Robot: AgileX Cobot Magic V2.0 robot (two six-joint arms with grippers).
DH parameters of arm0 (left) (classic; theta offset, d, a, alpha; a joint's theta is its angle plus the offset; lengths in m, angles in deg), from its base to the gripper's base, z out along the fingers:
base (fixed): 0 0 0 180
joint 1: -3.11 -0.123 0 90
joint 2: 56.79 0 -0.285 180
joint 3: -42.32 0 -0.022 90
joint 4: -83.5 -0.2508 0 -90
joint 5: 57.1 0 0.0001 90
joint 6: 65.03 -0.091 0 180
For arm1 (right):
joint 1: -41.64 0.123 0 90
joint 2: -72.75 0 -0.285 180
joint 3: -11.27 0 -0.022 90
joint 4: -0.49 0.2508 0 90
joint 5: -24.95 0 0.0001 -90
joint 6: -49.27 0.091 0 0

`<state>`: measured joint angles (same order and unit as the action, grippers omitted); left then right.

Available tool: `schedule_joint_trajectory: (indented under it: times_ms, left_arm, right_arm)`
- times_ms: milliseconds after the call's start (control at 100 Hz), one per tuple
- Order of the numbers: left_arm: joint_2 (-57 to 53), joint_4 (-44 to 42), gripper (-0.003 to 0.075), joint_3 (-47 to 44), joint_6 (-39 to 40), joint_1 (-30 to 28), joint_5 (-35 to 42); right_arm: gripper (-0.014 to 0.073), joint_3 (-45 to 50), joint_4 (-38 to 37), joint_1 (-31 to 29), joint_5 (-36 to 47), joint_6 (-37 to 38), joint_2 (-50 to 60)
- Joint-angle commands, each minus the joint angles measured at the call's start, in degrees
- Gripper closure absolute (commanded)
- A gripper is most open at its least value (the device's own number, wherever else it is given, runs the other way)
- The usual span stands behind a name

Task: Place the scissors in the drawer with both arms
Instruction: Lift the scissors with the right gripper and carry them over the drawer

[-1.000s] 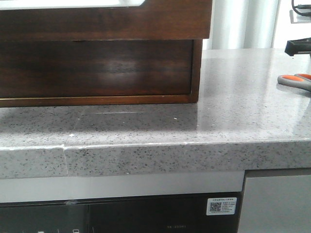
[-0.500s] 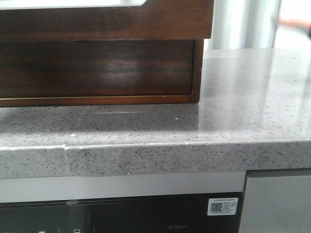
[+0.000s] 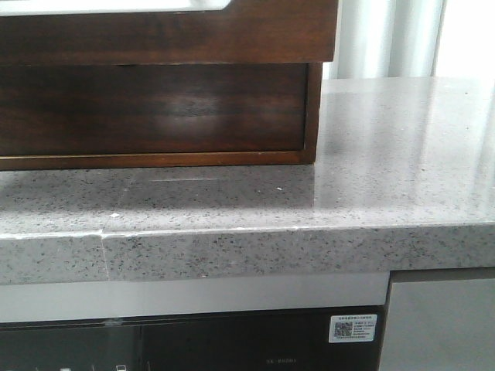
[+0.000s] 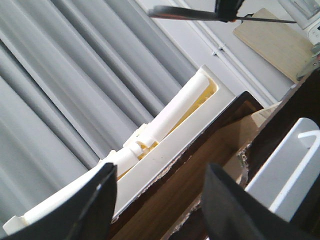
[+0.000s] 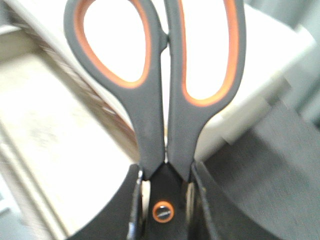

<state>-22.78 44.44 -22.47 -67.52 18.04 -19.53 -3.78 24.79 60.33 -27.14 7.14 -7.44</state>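
Scissors [image 5: 160, 95] have left the counter [image 3: 387, 154], pinched near the pivot by the right gripper [image 5: 162, 200]; the left gripper [image 4: 160, 200] gapes empty, so carry them level over the drawer [image 3: 155, 31]

A speckled grey stone countertop [image 3: 371, 154] is seen across the front view, with a seam in its front edge toward the left. Below it, a pale panel and a dark glossy appliance front [image 3: 193, 344] bearing a white QR-code sticker [image 3: 352, 328] are visible. Grey pleated curtains [image 4: 75, 75] and a light wooden board [image 4: 275, 40] are shown in the left wrist view.
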Motion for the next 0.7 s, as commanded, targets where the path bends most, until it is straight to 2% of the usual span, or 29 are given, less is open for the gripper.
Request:
schedule_joint_trajectory:
  times_ms: [0, 160, 330, 690]
  left_arm:
    - [0.3, 2.5, 0.0381, 1.5, 0.8, 0.4, 3.4]
    - [0.3, 2.5, 0.0381, 1.5, 0.8, 0.4, 3.4]
    - [0.3, 2.5, 0.0381, 1.5, 0.8, 0.4, 3.4]
    - [0.3, 2.5, 0.0382, 1.5, 0.8, 0.4, 3.4]
  right_arm:
    - [0.0718, -3.7, 1.8, 5.1, 4.7, -3.2, 0.4]
    - [0.0718, -4.2, 1.8, 12.3, 7.7, -8.5, -3.1]
    - [0.0718, -4.2, 1.8, 16.2, 8.4, -12.8, -8.9]
    - [0.0718, -4.2, 0.3, 16.7, 11.6, -12.8, -17.4]
